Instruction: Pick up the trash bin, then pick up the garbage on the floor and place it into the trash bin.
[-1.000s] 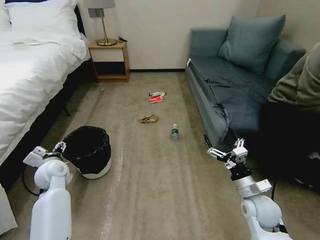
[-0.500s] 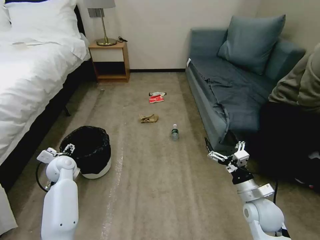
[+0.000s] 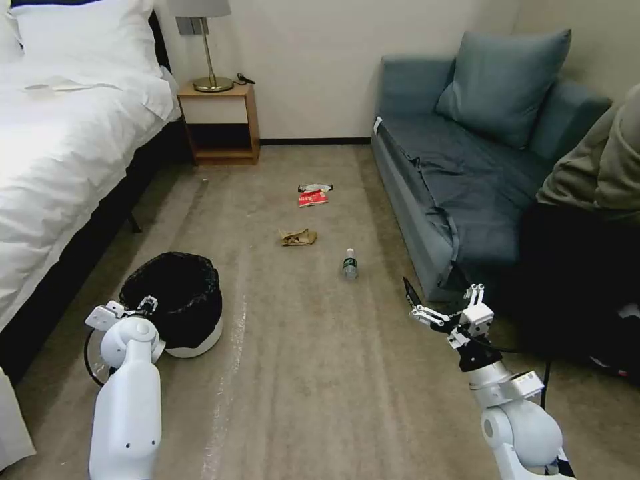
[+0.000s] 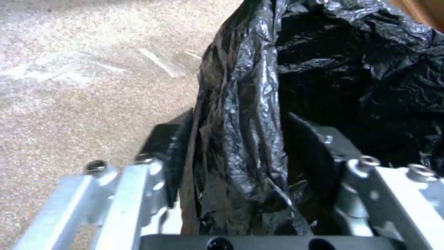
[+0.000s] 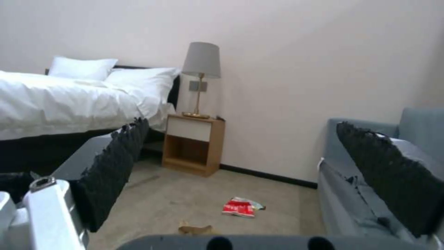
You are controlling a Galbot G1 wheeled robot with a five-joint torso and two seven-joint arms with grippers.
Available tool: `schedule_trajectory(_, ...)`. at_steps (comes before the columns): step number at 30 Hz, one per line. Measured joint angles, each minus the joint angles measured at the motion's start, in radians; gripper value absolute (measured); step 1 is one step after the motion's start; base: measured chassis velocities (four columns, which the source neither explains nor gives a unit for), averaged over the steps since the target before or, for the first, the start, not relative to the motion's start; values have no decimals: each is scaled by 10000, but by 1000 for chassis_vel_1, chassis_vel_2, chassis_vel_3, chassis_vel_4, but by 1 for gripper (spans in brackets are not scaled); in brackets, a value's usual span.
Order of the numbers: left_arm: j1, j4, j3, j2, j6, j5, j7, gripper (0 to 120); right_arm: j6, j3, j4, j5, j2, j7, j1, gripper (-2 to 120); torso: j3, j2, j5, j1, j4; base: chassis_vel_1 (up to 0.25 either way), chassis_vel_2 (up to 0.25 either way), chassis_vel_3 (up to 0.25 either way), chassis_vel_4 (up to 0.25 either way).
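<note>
Trash bin (image 3: 175, 303) liner: glossy crinkled plastic (carpet (image 3: 320, 373) seemingly matt).

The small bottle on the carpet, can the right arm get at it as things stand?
Probably yes. The bottle lies alone on bare carpet, ahead of the open, empty right gripper and slightly toward the robot's left, with nothing between them; the arm would have to reach forward and down.

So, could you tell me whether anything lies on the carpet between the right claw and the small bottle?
Nothing visible does. The right claw hangs open beside the sofa, and bare carpet runs from it to the bottle. The left claw is at the bin, off that path.
</note>
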Motion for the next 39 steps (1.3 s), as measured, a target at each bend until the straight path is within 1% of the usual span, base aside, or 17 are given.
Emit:
schedule_trajectory(1, 0, 0, 0, 0, 0, 0, 0, 50, 0, 0, 0, 0, 0, 0, 0, 100, 0, 0, 0, 0, 0, 0, 0, 0, 0)
schedule_trajectory(3, 14, -35, 11, -7, 3, 0, 0, 39, 5, -20, -1, 3, 7, 0, 3, 100, 0, 0, -1, 0, -1, 0, 0, 0, 0)
schedule_trajectory(5, 16, -42, 13, -8, 6, 0, -1, 35, 6, -29, -1, 3, 12, 0, 4, 100, 0, 0, -2, 1, -1, 0, 0, 0, 0)
schedule_trajectory(7, 35, -65, 12, -8, 12, 1, -7, 23, 6, -40, -1, 3, 13, 0, 5, 100, 0, 0, -3, 0, 0, 0, 0, 0, 0)
schedule_trajectory(13, 125, -89, 0, -3, 31, -2, 31, 4, 42, -87, -35, -31, 17, 49, 23, 100, 0, 0, -1, 0, -1, 0, 0, 0, 0)
schedule_trajectory(17, 209, -121, -13, -6, 52, 42, 69, 1, 232, -158, -115, -167, 39, 191, 34, 100, 1, -1, -12, 0, -5, 0, 0, 0, 0)
schedule_trajectory(20, 338, -337, -65, 27, 161, 100, 94, 1, 266, -188, -131, -258, 54, 251, 40, 100, 1, 0, 3, 1, -3, 0, 0, 0, 0)
schedule_trajectory(23, 697, -1027, -111, 123, 453, 197, 119, 1, 225, -313, -152, -413, 58, 649, 158, 100, 1, 0, -3, 0, -4, 0, 0, 0, 0)
schedule_trajectory(27, 858, -1360, -122, 178, 492, 329, 122, 1, 224, -445, -196, -445, 57, 986, 221, 100, 1, 0, -1, 0, -3, 0, 0, 0, 0)
schedule_trajectory(29, 1435, -2421, -177, 320, 878, 666, 214, 1, 21, -676, -251, -495, 87, 1605, 282, 100, 1, 0, -2, 1, -3, 0, 0, 0, 0)
schedule_trajectory(30, 1435, -2421, -177, 320, 878, 666, 214, 1, 21, -676, -251, -495, 87, 1605, 282, 100, 1, 0, -2, 1, -3, 0, 0, 0, 0)
schedule_trajectory(31, 1680, -2855, -202, 389, 1106, 742, 337, 1, -203, -748, -242, -610, 99, 1994, 293, 100, 1, 0, -3, 0, -1, 0, 0, 0, 0)
schedule_trajectory(32, 2156, -3573, -244, 584, 1452, 941, 761, 1, -531, -864, -224, -630, 106, 2580, 318, 100, 1, 0, -2, 0, -3, 0, 0, 0, 0)
schedule_trajectory(33, 2156, -3573, -244, 584, 1452, 941, 761, 1, -531, -864, -224, -630, 106, 2580, 318, 100, 1, 0, -2, 0, -3, 0, 0, 0, 0)
schedule_trajectory(35, 2904, -4588, -411, 906, 1916, 1324, 1536, 1, -696, -984, -280, -515, 104, 3111, 448, 100, 0, 1, -2, 0, 0, 0, 0, 0, 0)
schedule_trajectory(36, 2904, -4588, -411, 906, 1916, 1324, 1536, 1, -696, -984, -280, -515, 104, 3111, 448, 100, 0, 1, -2, 0, 0, 0, 0, 0, 0)
schedule_trajectory(39, 3884, -5790, -818, 1168, 2318, 2094, 2724, 1, -666, -1106, -476, -523, 99, 3388, 580, 100, 0, 1, -1, 0, 0, 0, 0, 0, 0)
